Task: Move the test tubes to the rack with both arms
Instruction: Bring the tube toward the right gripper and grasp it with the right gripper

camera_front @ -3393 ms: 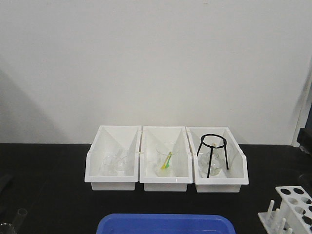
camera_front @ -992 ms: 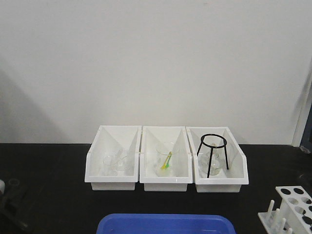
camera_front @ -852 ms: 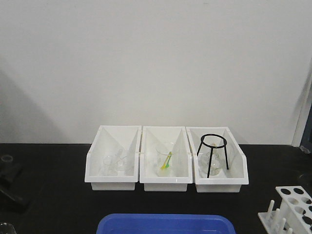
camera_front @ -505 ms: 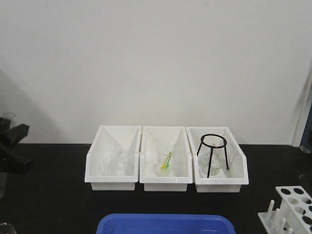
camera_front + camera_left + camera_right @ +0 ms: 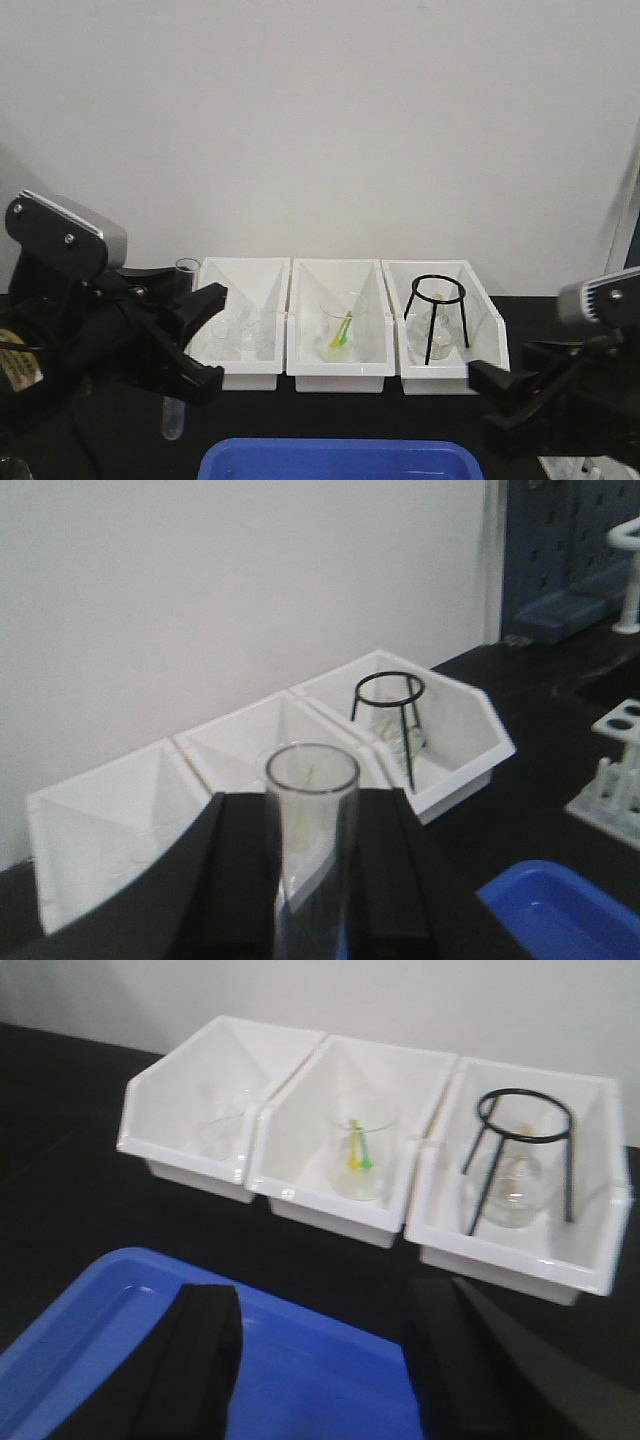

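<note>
**Front view: my left claw [image 5: 212,338] grips a tube [image 5: 172,418]; my right claw [image 5: 495,408] is empty**

Front view: My left claw sits at the left of the scene, just left of the three bins [image 5: 340,372]. It is clamped round the middle of one tube. The tube stands nearly upright, with its rim above my fingers and its round end hanging below them, clear of the table. My right claw is at the near right with its fingers spread and nothing between them. It points left toward the tube but is well apart from it, with the blue tub [image 5: 335,452] lying between the two claws. My right arm covers the near right corner, so I cannot make out the rack here.

Left wrist view: The tube rises straight up between my two fingers, open rim on top. The rack [image 5: 604,780] shows at the right edge, on the near side of the bins, so it lies to the right of the tube.

Right wrist view: My fingers stand wide apart over the tub's far edge, with the bins beyond. Neither the tube nor the rack shows.

I judge my right arm to be the nearer one to the rack. The tube must therefore travel right and stay upright, most likely passing from my left claw to my right.
</note>
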Robot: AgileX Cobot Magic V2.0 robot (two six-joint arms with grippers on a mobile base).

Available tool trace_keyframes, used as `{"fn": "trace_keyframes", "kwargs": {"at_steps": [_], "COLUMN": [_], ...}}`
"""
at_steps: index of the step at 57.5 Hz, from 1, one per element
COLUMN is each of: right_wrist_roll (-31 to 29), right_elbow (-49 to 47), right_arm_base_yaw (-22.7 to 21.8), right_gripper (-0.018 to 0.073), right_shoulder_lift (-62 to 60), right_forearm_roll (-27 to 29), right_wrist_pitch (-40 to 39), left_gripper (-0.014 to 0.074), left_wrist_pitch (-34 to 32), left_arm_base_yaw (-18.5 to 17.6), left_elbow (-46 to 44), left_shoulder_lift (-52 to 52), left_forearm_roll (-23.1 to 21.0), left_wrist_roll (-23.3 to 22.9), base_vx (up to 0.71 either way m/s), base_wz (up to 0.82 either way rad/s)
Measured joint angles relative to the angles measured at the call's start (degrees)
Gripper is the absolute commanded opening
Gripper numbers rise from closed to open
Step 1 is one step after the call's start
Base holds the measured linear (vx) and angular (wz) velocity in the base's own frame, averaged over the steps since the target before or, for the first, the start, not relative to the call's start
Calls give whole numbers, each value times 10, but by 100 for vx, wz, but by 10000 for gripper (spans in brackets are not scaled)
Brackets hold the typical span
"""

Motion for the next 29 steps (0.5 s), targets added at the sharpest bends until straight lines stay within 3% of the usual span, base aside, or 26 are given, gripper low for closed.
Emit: {"fn": "trace_keyframes", "kwargs": {"at_steps": [5,16,29], "right_wrist_roll": [-6,-7,-7], "right_elbow": [0,0,0], "right_arm_base_yaw": [58,162,253], "right_gripper": [423,423,423], "right_shoulder_lift": [27,58,65], "right_forearm_roll": [11,23,24], "right_wrist_pitch": [-26,-80,-129], "left_gripper": [-20,-20,-20], "left_wrist_pitch": [-13,-16,-24], "left_arm_base_yaw": [-27,-82,-121], "left_elbow": [0,0,0], "left_shoulder_lift": [3,3,3], "left_forearm_roll": [0,0,0], "left_wrist_roll": [-28,-38,-48], "base_vx": [0,0,0], "base_wz": [0,0,0]}}
